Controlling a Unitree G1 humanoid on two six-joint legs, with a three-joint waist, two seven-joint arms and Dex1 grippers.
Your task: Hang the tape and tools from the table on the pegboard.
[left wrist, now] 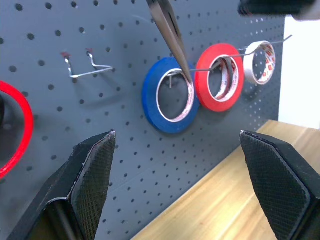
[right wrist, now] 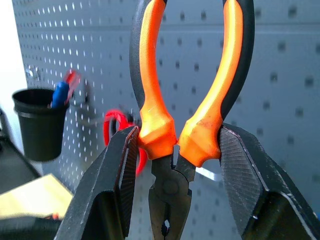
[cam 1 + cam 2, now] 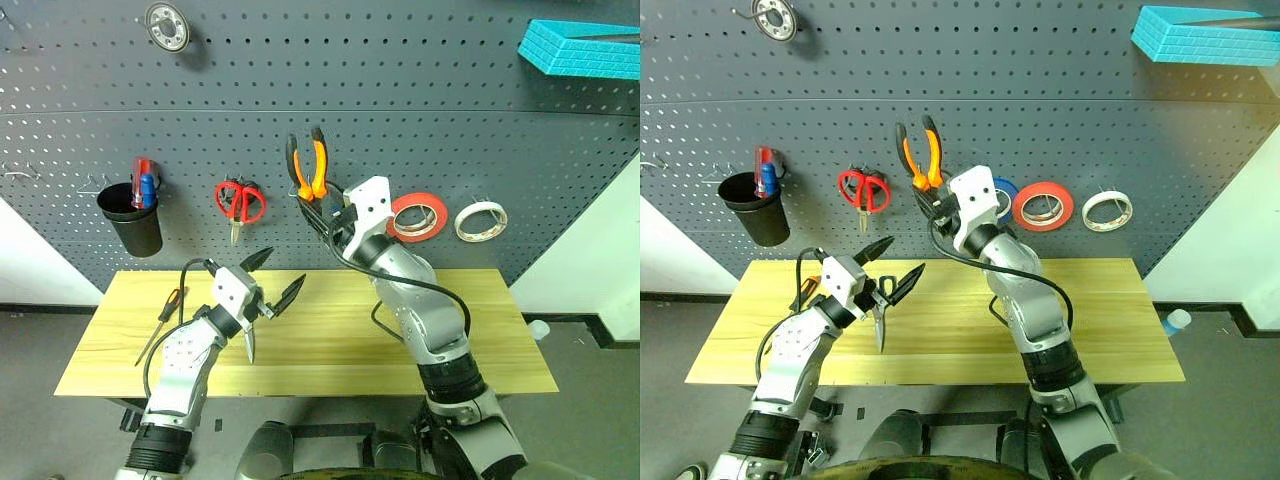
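The right claw (image 3: pixel 322 212) clenched the pliers (image 3: pixel 307 160) near their pivot, handles above it, needing a hook on the pegboard (image 3: pixel 400 120) threaded between them; the left claw (image 3: pixel 270 280) hung released.

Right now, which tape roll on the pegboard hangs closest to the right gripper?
The blue roll, partly hidden behind the right gripper. The red tape hangs next along and the white roll farthest out.

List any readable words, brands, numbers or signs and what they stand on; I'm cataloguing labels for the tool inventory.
No text can be read anywhere.
White tape roll: red print on its inner core, too blurred to read.
Red tape: faint marks on its inner core, illegible.
Pliers, pegboard, black cup: no lettering visible.
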